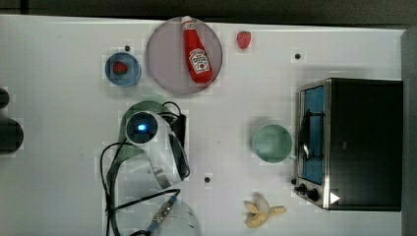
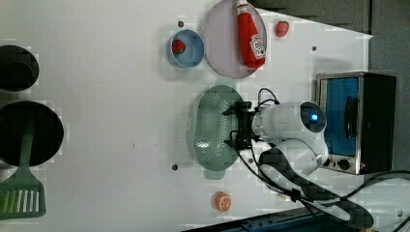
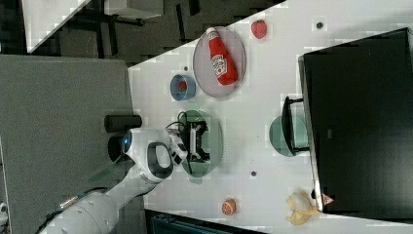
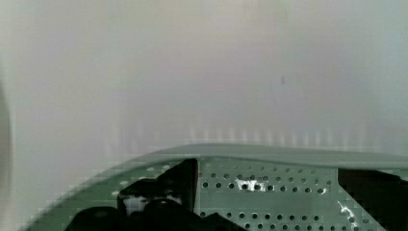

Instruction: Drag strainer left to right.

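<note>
In the strainer: my claw (image 2: 233, 126) is lowered inside, near its right side.
Claw: fingers spread wide apart, gripping nothing.
Strainer (image 2: 209, 126): flat on the white worktop (image 2: 111, 96).

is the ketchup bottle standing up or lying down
Lying down. The ketchup bottle rests on its side across the round plate, label facing up, with its white cap toward the table's far edge in the top view.

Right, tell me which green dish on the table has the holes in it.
The large pale mint-green oval plastic strainer under the open gripper. The smaller round teal-green bowl by the toaster oven is smooth inside.
</note>
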